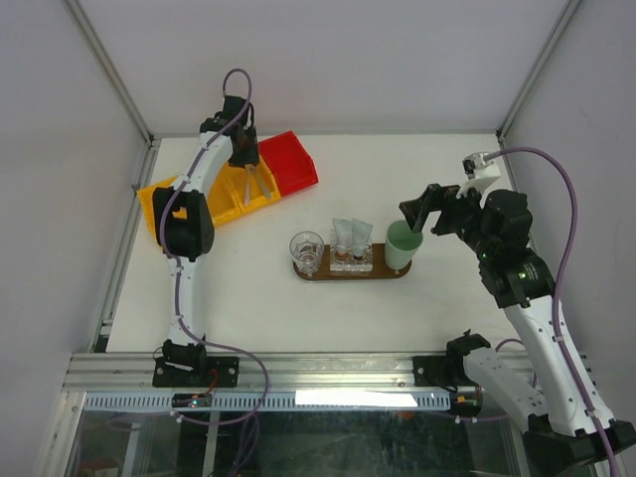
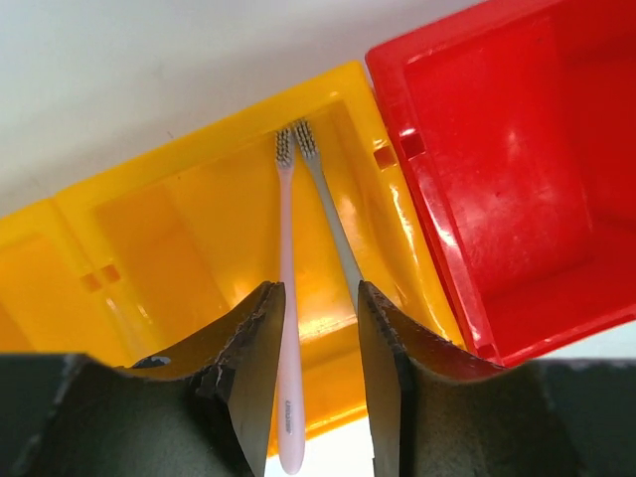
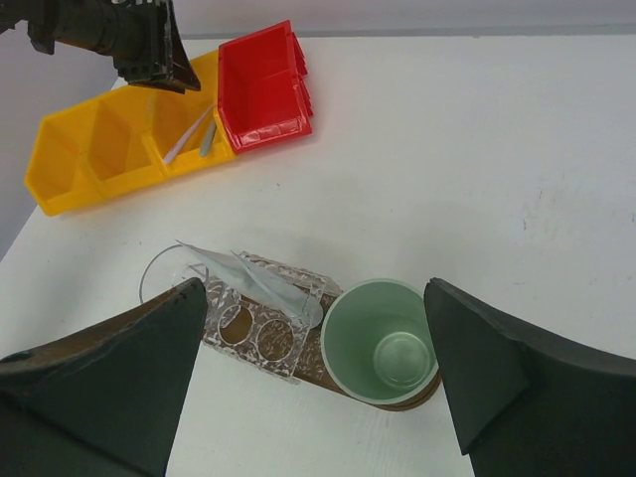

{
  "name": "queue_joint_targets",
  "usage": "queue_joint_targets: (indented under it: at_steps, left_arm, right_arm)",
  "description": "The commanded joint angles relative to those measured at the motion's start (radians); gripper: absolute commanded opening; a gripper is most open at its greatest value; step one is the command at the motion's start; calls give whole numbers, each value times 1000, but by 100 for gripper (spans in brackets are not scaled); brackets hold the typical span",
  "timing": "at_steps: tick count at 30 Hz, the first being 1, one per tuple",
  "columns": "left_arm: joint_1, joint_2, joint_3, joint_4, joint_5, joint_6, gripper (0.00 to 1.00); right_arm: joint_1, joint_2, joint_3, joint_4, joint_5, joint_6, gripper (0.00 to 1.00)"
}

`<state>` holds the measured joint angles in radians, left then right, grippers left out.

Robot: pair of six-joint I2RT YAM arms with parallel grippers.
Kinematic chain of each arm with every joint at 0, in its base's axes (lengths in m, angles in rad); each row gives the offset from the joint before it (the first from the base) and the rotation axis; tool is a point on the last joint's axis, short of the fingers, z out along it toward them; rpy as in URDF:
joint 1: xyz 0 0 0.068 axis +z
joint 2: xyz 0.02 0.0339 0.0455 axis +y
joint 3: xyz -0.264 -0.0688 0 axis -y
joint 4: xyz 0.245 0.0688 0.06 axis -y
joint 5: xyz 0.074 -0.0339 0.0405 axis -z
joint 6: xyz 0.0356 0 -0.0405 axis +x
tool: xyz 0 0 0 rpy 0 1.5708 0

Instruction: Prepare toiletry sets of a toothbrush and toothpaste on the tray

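Observation:
The dark brown oval tray (image 1: 325,274) lies mid-table. On it stand a clear glass (image 1: 306,248), a clear holder (image 1: 351,256) with two pale grey-blue tubes (image 1: 352,235), and a mint-green cup (image 1: 401,246). My right gripper (image 1: 421,213) hangs open above the cup (image 3: 383,343), apart from it; the tubes (image 3: 260,280) lean in the holder (image 3: 260,333). My left gripper (image 2: 316,298) is open, above the yellow bin (image 2: 179,238). A pinkish-white toothbrush (image 2: 287,288) shows between its fingers, close to the left one. A grey toothbrush (image 2: 331,224) runs behind the right finger.
A red bin (image 1: 289,163) sits against the yellow bin (image 1: 214,204) at the back left; it looks empty in the left wrist view (image 2: 507,179). The yellow bin has several compartments (image 3: 99,159). Grey walls stand close on both sides.

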<state>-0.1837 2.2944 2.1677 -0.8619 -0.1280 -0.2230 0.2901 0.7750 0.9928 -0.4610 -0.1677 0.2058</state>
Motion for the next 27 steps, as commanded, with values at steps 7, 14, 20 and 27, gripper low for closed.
queue_joint_targets:
  at_steps: [7, 14, 20, 27]
  left_arm:
    - [-27, 114, 86, -96, -108, 15, 41]
    - [-32, 123, 45, -94, -142, 6, 35]
    - [-36, 102, 35, -93, -147, 0, 14]
    - [-36, 35, 40, -90, -150, -16, 0]
  right_arm:
    - [13, 22, -3, 61, 0, -19, 95]
    - [20, 12, -23, 69, 0, -25, 95]
    - [29, 5, -24, 70, 11, -33, 95]
    - [36, 9, -18, 63, 23, -36, 96]
